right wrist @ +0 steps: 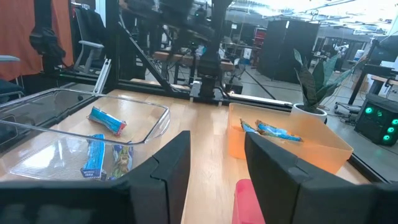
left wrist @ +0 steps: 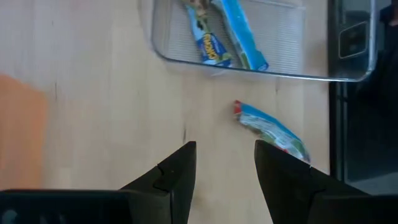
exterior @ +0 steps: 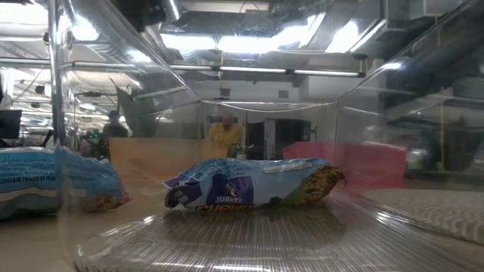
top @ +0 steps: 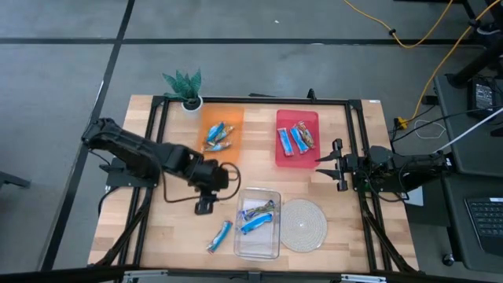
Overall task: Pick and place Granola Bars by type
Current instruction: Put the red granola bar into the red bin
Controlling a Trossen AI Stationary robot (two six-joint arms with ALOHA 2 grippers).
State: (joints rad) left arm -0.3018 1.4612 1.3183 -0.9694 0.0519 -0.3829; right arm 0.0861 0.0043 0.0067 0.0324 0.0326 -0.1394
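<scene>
A blue-wrapped granola bar (top: 220, 236) (left wrist: 272, 132) lies flat on the wood near the table's near edge, left of the clear tray (top: 258, 246). The clear tray holds a blue bar and a brown patterned one. The orange tray (top: 222, 116) holds blue bars (top: 218, 136) (right wrist: 270, 130); the red tray (top: 297, 152) holds blue and brown ones (top: 296, 139). My left gripper (top: 204, 206) (left wrist: 224, 163) is open above bare wood, just short of the loose bar. My right gripper (top: 338, 165) (right wrist: 217, 158) is open at the table's right, beside the red tray.
A round woven mat (top: 303, 223) lies right of the clear tray. A small potted plant (top: 187, 89) stands at the far edge by the orange tray. A black frame (top: 251, 100) runs around the tabletop. Bare wood lies to the left of the loose bar.
</scene>
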